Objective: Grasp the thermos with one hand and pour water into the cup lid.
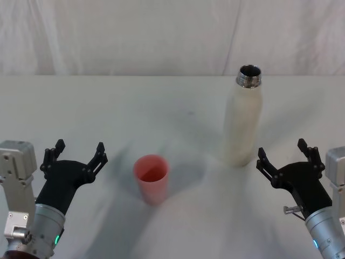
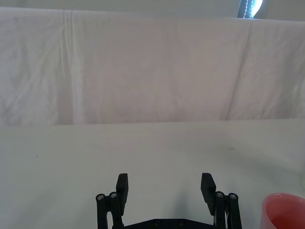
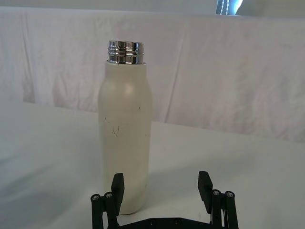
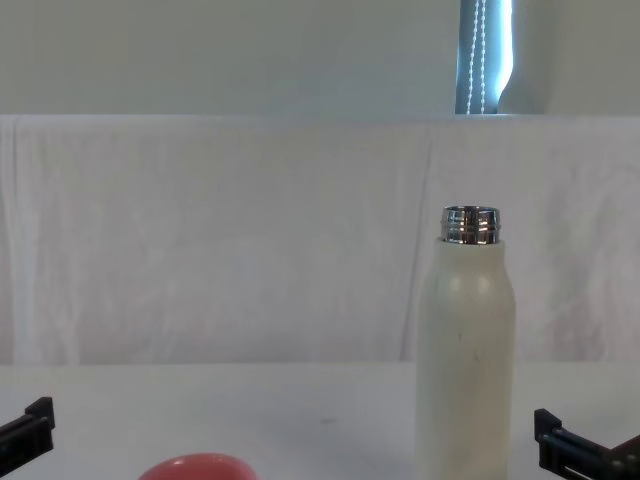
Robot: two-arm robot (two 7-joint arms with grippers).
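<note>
From the head view, the thermos (image 1: 243, 121) stands upright on the white table (image 1: 161, 102), right of centre and toward the far side, its chrome neck uncapped and open at the top. The cup lid (image 1: 152, 178) sits mouth-up left of it and nearer the robot, well apart from the bottle. The left claw (image 1: 75, 154) hovers at the near left with its fingers spread wide, holding nothing, a gap of bare table between it and the cup lid. The right claw (image 1: 284, 154) is at the near right, equally wide and empty, just beside the thermos base but apart from it (the bottle stands a little left of the claw's line).

In the left wrist view, the left claw (image 2: 166, 186) shows its two fingers parted over plain tablecloth, with the coral rim of the cup lid (image 2: 284, 212) off to one side at the picture's edge.

In the right wrist view, the right claw (image 3: 161, 186) gapes wide, and the thermos (image 3: 125, 138) rises beyond it, closer to one finger than the other, with faint scuff marks on its cream body.

In the chest view, the thermos (image 4: 467, 360) stands tall at right before a draped white cloth (image 4: 220, 240), the top of the cup lid (image 4: 198, 467) peeks up at the lower edge, and a fingertip of each claw enters at the lower corners: left (image 4: 28, 432), right (image 4: 570, 450).
</note>
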